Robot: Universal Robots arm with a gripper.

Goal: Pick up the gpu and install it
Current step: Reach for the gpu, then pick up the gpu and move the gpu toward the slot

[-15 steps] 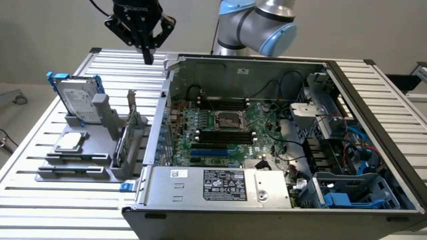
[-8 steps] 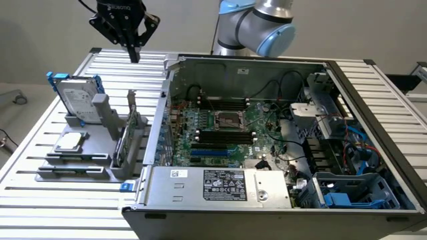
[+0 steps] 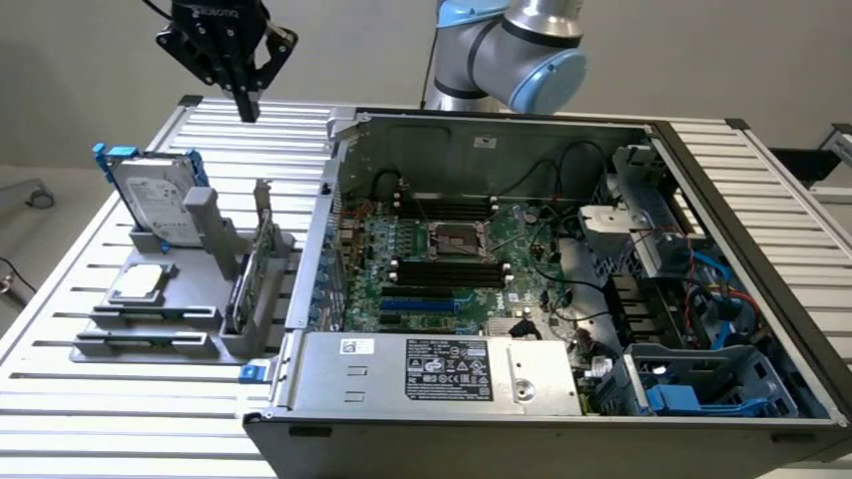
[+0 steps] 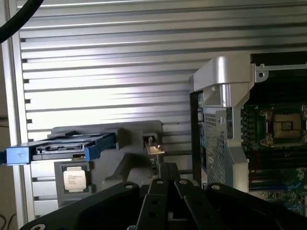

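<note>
The gpu stands on edge in a grey holder on the exterior view's left, beside the open computer case. It shows as a thin green board with a silver bracket. In the wrist view its silver end shows edge-on in the holder's slot. My gripper hangs high above the slatted table, well above and behind the holder, with its fingers shut and nothing between them. In the wrist view the gripper points toward the gpu's slot.
A silver hard drive in a blue frame stands in the same holder, with a square processor chip lying in front of it. The case's motherboard lies exposed, with cables and a drive cage on the exterior view's right.
</note>
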